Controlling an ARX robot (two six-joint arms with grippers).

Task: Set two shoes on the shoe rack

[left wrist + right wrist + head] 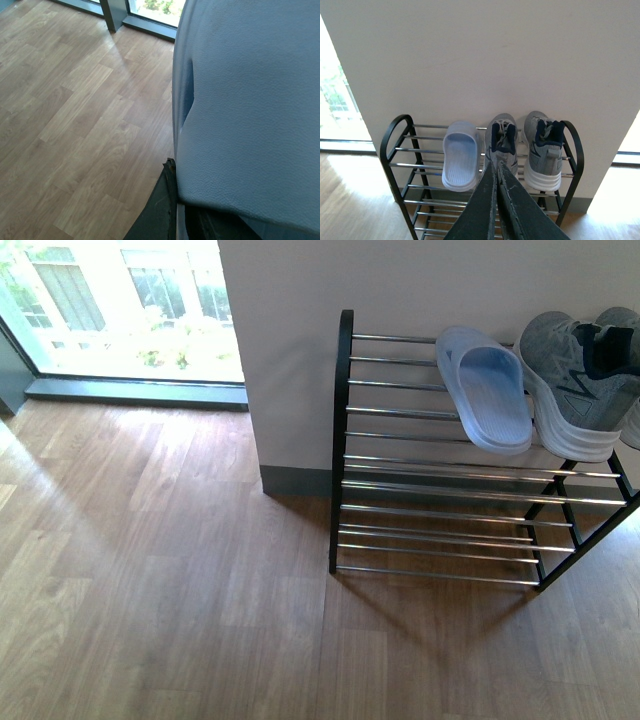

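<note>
The shoe rack [346, 440] stands against the white wall; its black frame and chrome bars also show in the right wrist view [395, 145]. On its top tier lie one light blue slide [486, 390] [461, 160] and two grey knit sneakers [575, 380] [501, 137] [544, 150] to its right. My left gripper [175, 172] is shut on the other light blue slide [250, 100], which fills the left wrist view above the wooden floor. My right gripper [496, 167] is shut and empty, hanging in front of the rack. Neither arm shows in the front view.
The wooden floor [150, 570] spreads left of the rack. A bright floor-length window [130, 310] with a dark sill lies at the far left. A grey skirting runs along the wall's foot [295, 480]. The rack's lower tiers [440, 540] hold nothing.
</note>
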